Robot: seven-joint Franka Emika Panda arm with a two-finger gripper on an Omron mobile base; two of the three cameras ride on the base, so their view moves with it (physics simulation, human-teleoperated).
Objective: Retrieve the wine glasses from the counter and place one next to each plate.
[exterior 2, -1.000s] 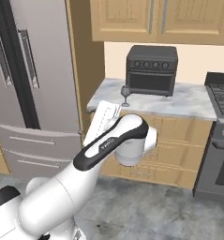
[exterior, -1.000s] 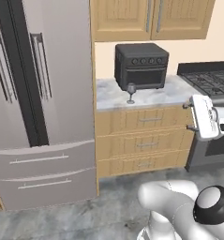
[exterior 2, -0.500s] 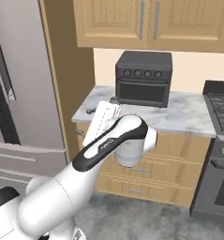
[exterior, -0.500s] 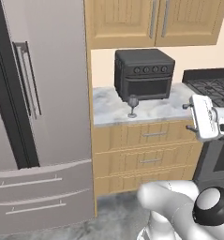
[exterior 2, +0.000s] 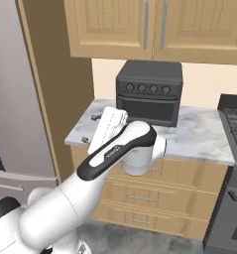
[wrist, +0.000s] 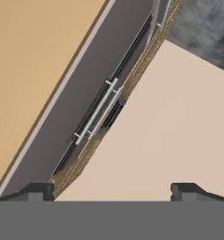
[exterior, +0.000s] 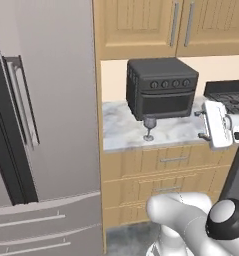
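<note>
One wine glass [exterior: 149,128], small and greyish, stands upright on the marble counter [exterior: 120,136] just in front of the black toaster oven [exterior: 162,89]. My gripper [exterior: 201,125] hangs in the air at counter height, to the right of the glass and well apart from it. Its fingers are spread wide with nothing between them. From the right base view the gripper [exterior 2: 89,128] sits over the counter's [exterior 2: 199,141] left front corner, and my hand and arm cover the glass. In the hand view the two fingertips [wrist: 36,190] stand far apart. The plates are out of view.
A tall steel fridge [exterior: 46,125] stands left of the counter, with a wooden side panel between them. A stove [exterior: 230,96] adjoins the counter on the right. Wooden wall cabinets [exterior: 176,25] hang above. Light wooden drawers [exterior 2: 154,198] fill the space below the marble.
The base has driven toward the counter, so the whole scene has shifted and the counter, oven and glass look larger. The gripper stays open and holds the same pose relative to the base.
</note>
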